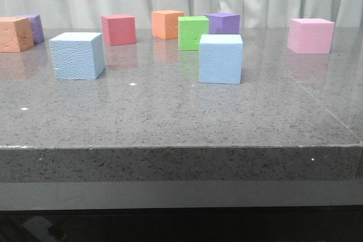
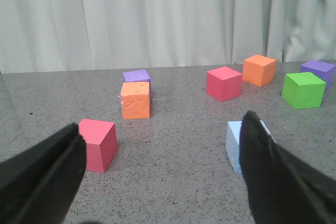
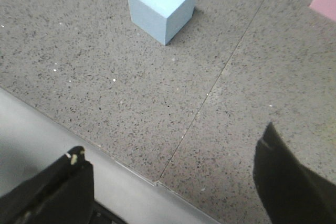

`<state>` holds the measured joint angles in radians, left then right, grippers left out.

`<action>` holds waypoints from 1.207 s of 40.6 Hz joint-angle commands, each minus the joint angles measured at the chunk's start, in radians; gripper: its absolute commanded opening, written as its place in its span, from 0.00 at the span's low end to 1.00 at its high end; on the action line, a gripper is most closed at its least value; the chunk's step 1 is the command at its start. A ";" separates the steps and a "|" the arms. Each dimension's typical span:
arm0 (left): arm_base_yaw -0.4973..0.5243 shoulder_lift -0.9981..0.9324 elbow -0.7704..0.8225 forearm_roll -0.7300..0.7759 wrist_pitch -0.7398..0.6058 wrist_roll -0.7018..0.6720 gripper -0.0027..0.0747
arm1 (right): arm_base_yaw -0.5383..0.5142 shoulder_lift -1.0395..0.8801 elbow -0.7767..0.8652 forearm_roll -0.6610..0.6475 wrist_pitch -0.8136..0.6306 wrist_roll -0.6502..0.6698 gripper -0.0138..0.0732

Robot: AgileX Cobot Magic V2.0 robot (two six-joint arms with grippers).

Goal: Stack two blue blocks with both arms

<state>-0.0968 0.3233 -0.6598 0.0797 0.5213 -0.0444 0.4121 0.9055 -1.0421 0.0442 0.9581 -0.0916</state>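
Note:
Two pale blue blocks stand apart on the grey stone table: one at the left (image 1: pixel 77 55), one nearer the middle (image 1: pixel 220 58). Neither gripper shows in the front view. In the left wrist view my left gripper (image 2: pixel 160 121) is open and empty, well above the table, and a blue block (image 2: pixel 233 145) is partly hidden behind one finger (image 2: pixel 273 171). In the right wrist view my right gripper (image 3: pixel 173 141) is open and empty above the table's front edge, and the right blue block (image 3: pixel 164 4) stands well ahead of it.
Smaller cubes stand behind the blue blocks: orange (image 1: pixel 15 34), purple (image 1: pixel 34 26), red (image 1: pixel 118 29), orange (image 1: pixel 167 24), green (image 1: pixel 193 32), purple (image 1: pixel 223 22), and a pink one (image 1: pixel 310 35) at the right. A red-pink cube (image 2: pixel 97 144) sits near my left gripper. The table's front edge (image 1: pixel 181 147) is close.

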 commanded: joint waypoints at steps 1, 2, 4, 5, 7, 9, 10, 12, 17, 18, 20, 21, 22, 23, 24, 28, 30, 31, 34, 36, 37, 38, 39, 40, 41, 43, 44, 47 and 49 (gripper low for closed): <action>0.002 0.018 -0.029 0.004 -0.071 -0.003 0.79 | -0.005 -0.119 0.037 0.006 -0.099 -0.014 0.88; 0.002 0.018 -0.029 0.004 -0.071 -0.003 0.79 | -0.005 -0.140 0.052 0.006 -0.103 -0.014 0.88; 0.002 0.018 -0.029 0.004 -0.071 -0.003 0.79 | -0.005 -0.184 0.075 0.006 -0.113 -0.014 0.88; 0.002 0.018 -0.029 0.004 -0.071 -0.003 0.79 | -0.005 -0.206 0.085 0.006 -0.115 -0.014 0.88; 0.002 0.018 -0.029 0.004 -0.071 -0.003 0.79 | -0.005 -0.238 0.102 0.006 -0.115 -0.014 0.88; 0.002 0.018 -0.029 0.004 -0.071 -0.003 0.79 | -0.005 -0.260 0.116 0.006 -0.115 -0.014 0.88; 0.002 0.018 -0.029 0.004 -0.071 -0.003 0.79 | -0.005 -0.269 0.119 0.006 -0.115 -0.014 0.88; 0.002 0.018 -0.029 0.004 -0.071 -0.003 0.79 | -0.005 -0.277 0.120 0.005 -0.115 -0.014 0.88; 0.002 0.018 -0.029 0.004 -0.071 -0.003 0.79 | -0.005 -0.281 0.120 0.005 -0.099 -0.014 0.88; 0.002 0.018 -0.029 0.004 -0.071 -0.003 0.79 | -0.005 -0.281 0.120 0.005 -0.095 -0.014 0.88; 0.002 0.018 -0.029 0.004 -0.071 -0.003 0.79 | -0.005 -0.281 0.120 0.005 -0.087 -0.014 0.88; 0.002 0.018 -0.029 0.004 -0.071 -0.003 0.79 | -0.005 -0.281 0.120 0.005 -0.086 -0.014 0.88; 0.002 0.018 -0.029 0.004 -0.071 -0.003 0.79 | -0.005 -0.281 0.120 0.005 -0.084 -0.014 0.88; 0.002 0.018 -0.029 0.004 -0.071 -0.003 0.79 | -0.005 -0.281 0.120 0.005 -0.084 -0.014 0.88; 0.002 0.018 -0.029 0.004 -0.071 -0.003 0.79 | -0.005 -0.281 0.120 0.005 -0.084 -0.014 0.88; 0.002 0.018 -0.029 0.000 -0.071 -0.003 0.79 | -0.005 -0.281 0.120 0.005 -0.084 -0.014 0.88; 0.002 0.018 -0.029 0.000 -0.079 -0.003 0.79 | -0.005 -0.281 0.120 0.005 -0.084 -0.014 0.88; 0.002 0.018 -0.029 0.000 -0.085 -0.003 0.79 | -0.005 -0.281 0.120 0.005 -0.084 -0.014 0.88; 0.002 0.018 -0.029 -0.008 -0.091 -0.003 0.79 | -0.005 -0.281 0.120 0.005 -0.084 -0.014 0.88; 0.002 0.018 -0.029 -0.008 -0.093 -0.003 0.79 | -0.005 -0.281 0.120 0.005 -0.084 -0.014 0.88; 0.002 0.022 -0.031 -0.008 -0.093 -0.003 0.79 | -0.005 -0.281 0.120 0.005 -0.084 -0.014 0.88; 0.002 0.023 -0.038 0.001 -0.093 -0.001 0.79 | -0.005 -0.281 0.120 0.005 -0.084 -0.014 0.88; 0.002 0.032 -0.044 0.004 -0.091 0.002 0.79 | -0.005 -0.281 0.120 0.005 -0.084 -0.014 0.88; 0.002 0.039 -0.055 0.005 -0.083 0.007 0.79 | -0.005 -0.281 0.120 0.005 -0.084 -0.014 0.88; 0.002 0.052 -0.065 0.005 -0.078 0.013 0.79 | -0.005 -0.281 0.120 0.005 -0.084 -0.014 0.88; 0.002 0.078 -0.095 -0.003 -0.059 0.029 0.79 | -0.005 -0.281 0.120 0.005 -0.084 -0.014 0.88; -0.004 0.089 -0.112 -0.012 -0.052 0.029 0.79 | -0.005 -0.281 0.120 0.005 -0.084 -0.014 0.88; -0.061 0.135 -0.156 -0.057 -0.042 0.029 0.79 | -0.005 -0.281 0.120 0.005 -0.084 -0.014 0.88; -0.108 0.166 -0.179 -0.067 -0.037 0.039 0.79 | -0.005 -0.281 0.120 0.005 -0.084 -0.014 0.88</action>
<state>-0.1416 0.4297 -0.7734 0.0475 0.5469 -0.0188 0.4121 0.6249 -0.8988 0.0442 0.9338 -0.0955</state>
